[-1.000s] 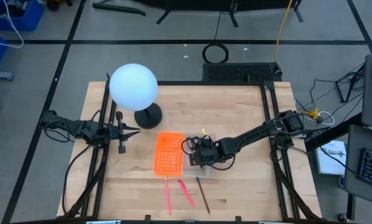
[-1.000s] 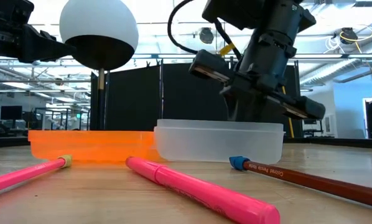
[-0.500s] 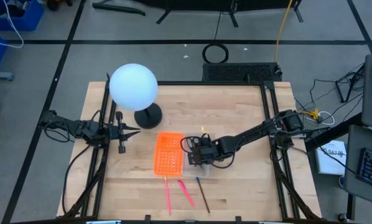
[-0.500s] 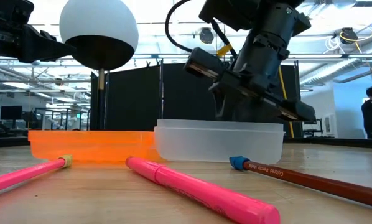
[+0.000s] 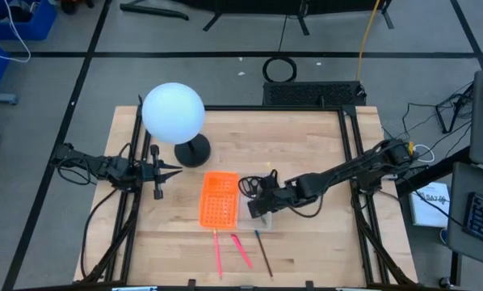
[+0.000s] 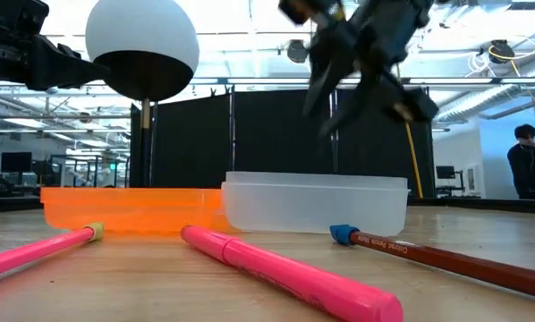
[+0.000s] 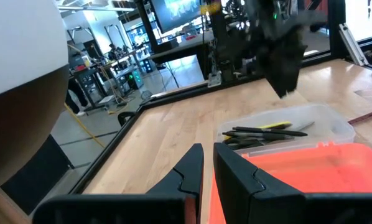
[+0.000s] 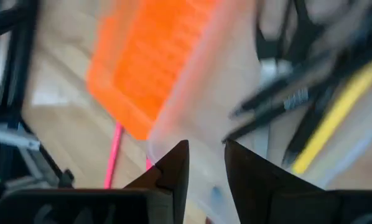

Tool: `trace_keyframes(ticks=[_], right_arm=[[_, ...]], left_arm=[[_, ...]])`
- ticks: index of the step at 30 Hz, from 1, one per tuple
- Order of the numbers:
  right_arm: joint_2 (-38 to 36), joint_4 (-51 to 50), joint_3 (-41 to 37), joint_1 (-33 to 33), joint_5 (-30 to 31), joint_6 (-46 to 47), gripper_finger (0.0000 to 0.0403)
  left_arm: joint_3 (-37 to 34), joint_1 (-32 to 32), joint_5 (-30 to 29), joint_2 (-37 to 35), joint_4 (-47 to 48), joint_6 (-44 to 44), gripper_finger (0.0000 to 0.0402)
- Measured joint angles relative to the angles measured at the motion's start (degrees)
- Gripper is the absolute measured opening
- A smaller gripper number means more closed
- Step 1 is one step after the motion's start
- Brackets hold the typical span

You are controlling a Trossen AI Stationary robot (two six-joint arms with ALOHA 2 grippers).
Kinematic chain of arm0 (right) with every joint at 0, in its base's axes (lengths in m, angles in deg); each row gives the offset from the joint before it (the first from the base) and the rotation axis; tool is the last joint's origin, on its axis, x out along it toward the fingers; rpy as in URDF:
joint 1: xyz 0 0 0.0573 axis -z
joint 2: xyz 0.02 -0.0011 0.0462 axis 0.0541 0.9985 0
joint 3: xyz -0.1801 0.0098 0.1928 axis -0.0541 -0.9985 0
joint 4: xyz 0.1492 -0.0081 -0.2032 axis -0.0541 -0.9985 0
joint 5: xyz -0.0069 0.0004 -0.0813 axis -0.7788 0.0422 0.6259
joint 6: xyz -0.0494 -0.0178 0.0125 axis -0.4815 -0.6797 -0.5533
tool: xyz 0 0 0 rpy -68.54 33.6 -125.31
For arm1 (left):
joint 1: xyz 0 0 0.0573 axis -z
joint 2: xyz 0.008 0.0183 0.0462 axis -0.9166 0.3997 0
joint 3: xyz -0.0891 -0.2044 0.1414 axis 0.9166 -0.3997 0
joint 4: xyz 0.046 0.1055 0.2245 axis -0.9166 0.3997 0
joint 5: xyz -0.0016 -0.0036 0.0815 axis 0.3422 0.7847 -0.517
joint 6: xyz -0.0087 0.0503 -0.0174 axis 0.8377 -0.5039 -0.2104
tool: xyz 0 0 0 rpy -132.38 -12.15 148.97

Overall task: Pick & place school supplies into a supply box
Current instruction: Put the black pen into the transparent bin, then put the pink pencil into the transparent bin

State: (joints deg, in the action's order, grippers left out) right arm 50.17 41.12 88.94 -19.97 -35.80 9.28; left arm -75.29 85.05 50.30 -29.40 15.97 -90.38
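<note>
The supply box is a clear tray (image 5: 254, 218) (image 6: 314, 206) joined to an orange gridded panel (image 5: 219, 200) (image 6: 129, 208). Several dark pens (image 7: 260, 132) and a yellow one (image 8: 335, 118) lie inside the tray. My right gripper (image 5: 260, 202) (image 6: 339, 98) (image 8: 206, 162) hangs open above the tray, holding nothing. A pink pencil (image 5: 218, 252), a pink marker (image 5: 241, 250) and a brown pencil (image 5: 264, 252) lie flat on the table near its near edge. My left gripper (image 5: 177, 170) (image 7: 208, 155) waits slightly open at the table's left. The scissors lie in the clear tray.
A white globe lamp (image 5: 174, 113) (image 6: 142, 45) stands on its dark round base at the far left of the table, close to my left gripper. Bare wood lies right of the tray and at the far side. A person (image 6: 527, 165) shows in the room beyond.
My right gripper has risen from low inside the clear tray to well above its rim, turning as it went. The tray, the panel and the three items on the table have stayed where they were.
</note>
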Motion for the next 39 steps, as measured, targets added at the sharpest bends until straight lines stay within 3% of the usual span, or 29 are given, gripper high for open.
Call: trace_keyframes(ticks=[6,14,21,25,32,39], right_arm=[[-3.05,1.07,-1.53,-1.74,6.08,-17.55,0.0098],[-4.82,4.51,-4.41,-2.18,7.47,-46.4,0.0078],[-5.9,24.2,-12.58,-2.69,7.32,-70.78,0.0021],[-8.18,33.34,-19.27,-2.16,7.3,-76.72,0.0004],[-16.93,35.26,-27.61,-0.76,7.46,-76.67,0.0002],[-29.86,36.45,-34.76,-0.62,7.51,-80.26,0.0001]], left_arm=[[0.0,0.0,0.0,0.02,-0.87,-0.33,0.0047],[0.0,0.0,0.04,0.0,-9.53,0.16,0.0047],[0.0,0.0,0.01,0.98,-10.98,-2.83,0.0047],[0.0,0.0,-0.04,2.67,-10.93,-4.62,0.0047],[0.02,0.0,-0.11,6.73,-11.17,-6.07,0.0047],[0.0,0.0,-2.14,10.55,-10.42,6.06,0.0047]])
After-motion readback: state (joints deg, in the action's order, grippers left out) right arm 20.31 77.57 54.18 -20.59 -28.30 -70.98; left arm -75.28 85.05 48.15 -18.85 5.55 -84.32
